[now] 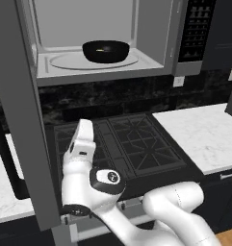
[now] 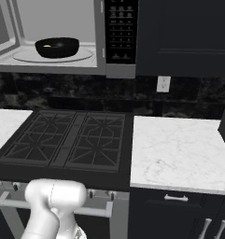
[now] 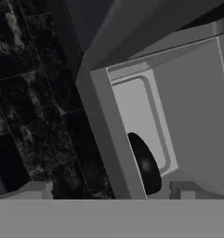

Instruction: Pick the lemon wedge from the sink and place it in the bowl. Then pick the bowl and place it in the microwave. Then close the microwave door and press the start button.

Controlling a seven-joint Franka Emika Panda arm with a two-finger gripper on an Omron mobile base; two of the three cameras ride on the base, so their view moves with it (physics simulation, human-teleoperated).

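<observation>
While the door stands open: the microwave (image 1: pixel 151 29) holds the bowl (image 1: pixel 106 51) on its turntable (image 1: pixel 64 60).
Hand: open, gripping nothing, pointed up at the oven.
Bowl: ahead of the hand, well apart from it.
Lemon wedge (image 1: pixel 104 48): yellow speck inside the bowl.
Microwave door (image 1: pixel 21 115): swung wide, just beside the arm.
Stove (image 2: pixel 67 140): below the oven.

The large grey built-in microwave (image 1: pixel 156 33) stands open, and on its round glass turntable (image 1: pixel 69 60) sits the round, shallow black bowl (image 1: pixel 106 51), a speck of yellow inside it. Below, a black gas cooktop (image 2: pixel 67 140) lies between stretches of white marble counter (image 2: pixel 179 149).
</observation>
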